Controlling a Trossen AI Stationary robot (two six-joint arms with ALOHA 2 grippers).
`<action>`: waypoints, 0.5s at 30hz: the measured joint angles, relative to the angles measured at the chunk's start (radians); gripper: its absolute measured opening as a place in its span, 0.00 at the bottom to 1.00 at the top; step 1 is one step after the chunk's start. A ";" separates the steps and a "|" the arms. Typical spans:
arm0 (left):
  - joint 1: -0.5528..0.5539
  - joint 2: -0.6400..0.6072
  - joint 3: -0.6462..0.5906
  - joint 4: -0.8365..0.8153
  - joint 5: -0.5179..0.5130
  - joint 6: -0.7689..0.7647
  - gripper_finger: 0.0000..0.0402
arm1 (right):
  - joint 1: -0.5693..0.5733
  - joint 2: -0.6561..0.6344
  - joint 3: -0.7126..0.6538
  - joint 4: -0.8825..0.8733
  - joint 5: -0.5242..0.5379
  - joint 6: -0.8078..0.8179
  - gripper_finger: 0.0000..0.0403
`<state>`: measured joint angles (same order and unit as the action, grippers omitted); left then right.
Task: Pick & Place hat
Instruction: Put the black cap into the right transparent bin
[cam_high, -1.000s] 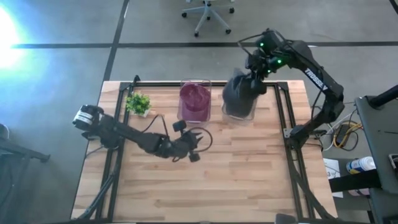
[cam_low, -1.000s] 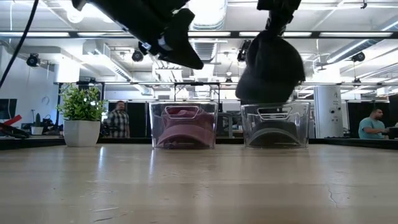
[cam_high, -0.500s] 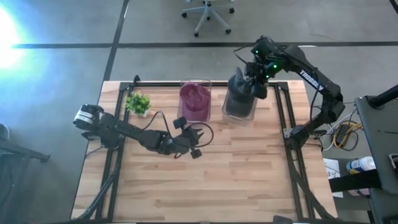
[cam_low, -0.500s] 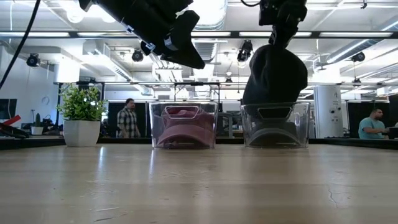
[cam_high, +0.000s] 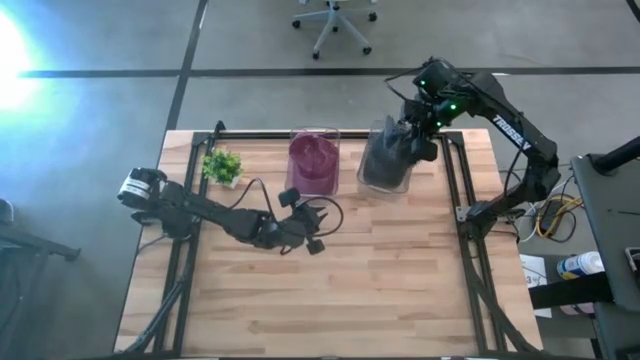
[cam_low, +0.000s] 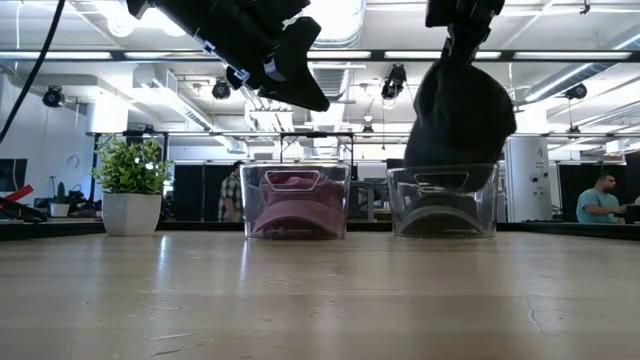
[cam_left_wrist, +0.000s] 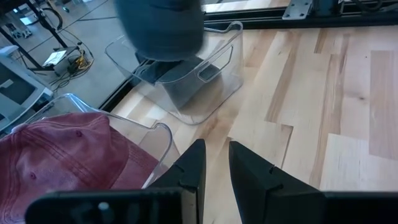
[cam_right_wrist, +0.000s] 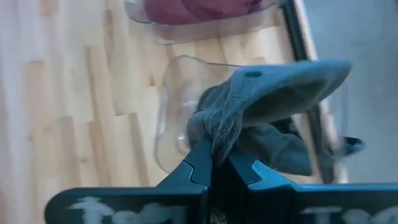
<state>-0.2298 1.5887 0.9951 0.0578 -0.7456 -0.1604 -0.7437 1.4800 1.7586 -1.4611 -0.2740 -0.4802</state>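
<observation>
A dark grey hat (cam_high: 385, 155) hangs from my right gripper (cam_high: 418, 135) over the clear bin (cam_high: 385, 186) at the table's far edge. In the low view the hat (cam_low: 460, 110) reaches down to the bin's (cam_low: 440, 200) rim. The right wrist view shows the hat (cam_right_wrist: 280, 87) over the bin (cam_right_wrist: 166, 124). A red hat (cam_high: 313, 160) lies in a second clear bin to its left. My left gripper (cam_high: 312, 228) waits slightly open above the table's middle, its fingers (cam_left_wrist: 193, 168) pointing toward the bins. My right gripper pinches a bunched fold of the grey hat's fabric (cam_right_wrist: 217, 134) between its two fingers, coming from above and pointing down. The hat hangs below the fingers, its lower end at the clear bin's opening (cam_low: 445, 168). Whether it touches the bin cannot be told.
A small potted plant (cam_high: 222, 165) stands near the far left corner, left of the red hat's bin (cam_low: 295, 200). Black frame rails run along the table's left, right and far edges. Bare wood spreads across the near half (cam_high: 380, 290). People stand in the room behind.
My right gripper has moved a little toward the table's right edge while carrying the grey hat. The hat has swung with it and its lower end has come down from just above the bin to the bin's rim. My left gripper has shifted slightly toward the bins.
</observation>
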 joint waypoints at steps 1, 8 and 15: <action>0.000 0.000 0.000 0.000 0.000 0.000 0.16 | 0.000 0.002 -0.001 -0.005 -0.015 0.002 0.02; 0.001 0.000 0.000 0.000 0.000 -0.006 0.16 | 0.008 0.034 -0.025 -0.018 -0.068 0.014 0.02; 0.001 0.000 0.000 0.000 0.000 -0.022 0.16 | 0.008 0.101 -0.098 -0.017 -0.128 0.023 0.02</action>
<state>-0.2291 1.5887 0.9947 0.0581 -0.7456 -0.1827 -0.7357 1.5805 1.6611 -1.4776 -0.4019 -0.4568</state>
